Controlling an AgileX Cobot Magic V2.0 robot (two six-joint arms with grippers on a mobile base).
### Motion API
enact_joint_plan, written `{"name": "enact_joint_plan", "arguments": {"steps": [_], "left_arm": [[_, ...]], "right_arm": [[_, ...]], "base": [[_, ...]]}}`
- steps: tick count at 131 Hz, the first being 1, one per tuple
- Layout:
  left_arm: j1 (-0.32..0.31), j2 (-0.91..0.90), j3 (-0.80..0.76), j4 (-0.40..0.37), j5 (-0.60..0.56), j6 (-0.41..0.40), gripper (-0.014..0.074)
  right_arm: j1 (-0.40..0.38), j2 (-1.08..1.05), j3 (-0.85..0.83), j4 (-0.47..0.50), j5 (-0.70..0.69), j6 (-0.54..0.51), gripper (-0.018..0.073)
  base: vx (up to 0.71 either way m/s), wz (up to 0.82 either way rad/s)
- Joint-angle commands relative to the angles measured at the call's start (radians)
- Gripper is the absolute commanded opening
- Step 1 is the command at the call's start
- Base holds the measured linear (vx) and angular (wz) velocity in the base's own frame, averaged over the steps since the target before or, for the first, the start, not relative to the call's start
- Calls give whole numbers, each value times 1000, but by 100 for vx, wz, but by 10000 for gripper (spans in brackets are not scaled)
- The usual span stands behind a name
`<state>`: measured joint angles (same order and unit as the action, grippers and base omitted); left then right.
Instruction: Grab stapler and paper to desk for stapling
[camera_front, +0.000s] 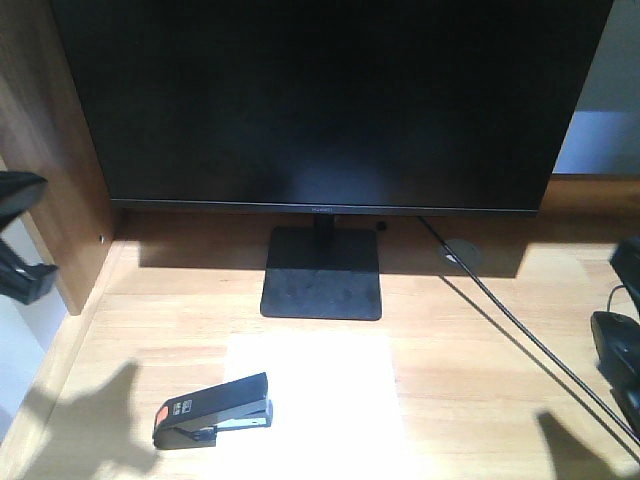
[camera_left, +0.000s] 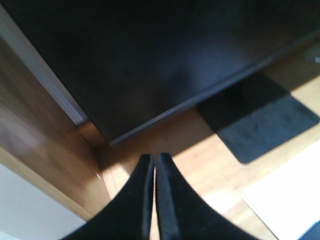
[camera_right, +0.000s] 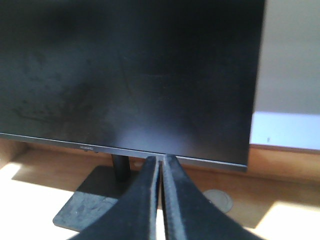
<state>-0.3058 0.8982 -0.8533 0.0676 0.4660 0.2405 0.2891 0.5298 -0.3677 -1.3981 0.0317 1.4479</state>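
Observation:
The black stapler with its orange-red patch lies on the light wood desk at the front left. Its right end rests over the left edge of the white paper, which lies flat in front of the monitor stand. A corner of the paper also shows in the left wrist view. My left gripper is shut and empty, near the desk's back left corner. My right gripper is shut and empty, facing the monitor from the right side.
A large black monitor on a flat black stand fills the back. A black cable runs diagonally across the right side past a round grommet. A wooden side panel walls the left.

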Motion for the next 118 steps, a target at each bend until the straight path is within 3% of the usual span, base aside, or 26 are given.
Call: {"name": "enact_joint_plan", "arguments": {"steps": [1, 44, 118], "left_arm": [[0, -52, -13, 0, -73, -11, -6], [0, -225, 191, 0, -256, -10, -6], [0, -537, 366, -9, -219, -11, -6]], "right_arm": [[-1, -64, 13, -26, 0, -11, -7], [-1, -183, 86, -34, 0, -11, -7], [-1, -183, 86, -55, 0, -10, -7]], "base": [[0, 0], [0, 0], [0, 0]]}}
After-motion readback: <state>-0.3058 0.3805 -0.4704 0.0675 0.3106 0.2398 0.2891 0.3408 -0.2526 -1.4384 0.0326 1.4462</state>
